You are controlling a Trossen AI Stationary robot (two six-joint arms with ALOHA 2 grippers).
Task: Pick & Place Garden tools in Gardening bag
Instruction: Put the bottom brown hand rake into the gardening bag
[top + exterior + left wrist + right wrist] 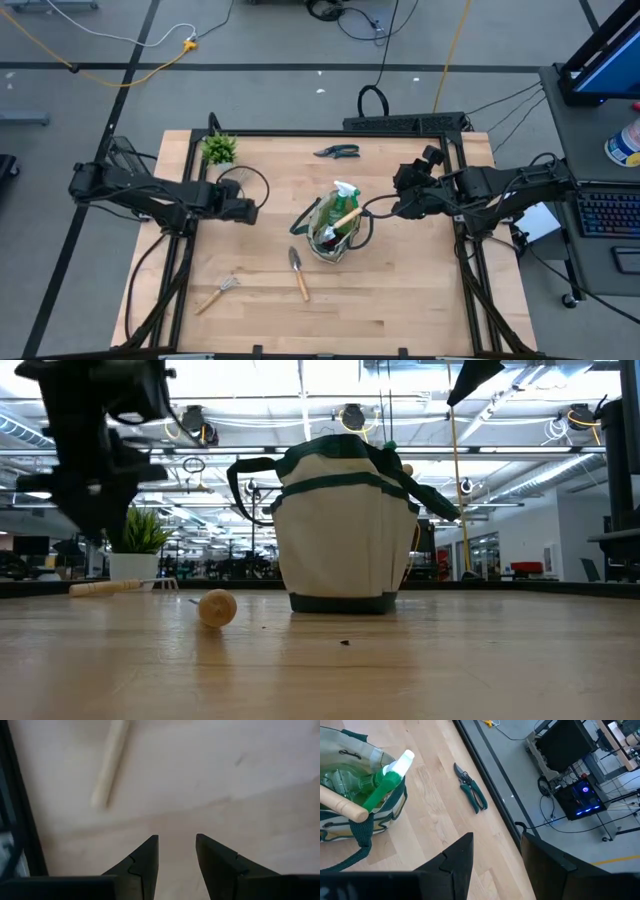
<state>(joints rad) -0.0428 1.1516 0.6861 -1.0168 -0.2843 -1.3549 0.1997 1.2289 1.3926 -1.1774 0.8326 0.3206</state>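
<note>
The left arm is reaching in from nine o'clock, its left gripper [176,851] hovering with fingers [145,860] slightly parted and holding nothing. The right arm is extending from three o'clock, its right gripper [495,850] hanging with fingers [457,857] parted and empty.

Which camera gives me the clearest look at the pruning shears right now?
The right wrist view: the pruning shears lie whole and unobstructed on the bare table beside the gardening bag, with dark blades and green handles distinct. The high view shows them small near the table's far edge. The low and left wrist views do not show them.
</note>
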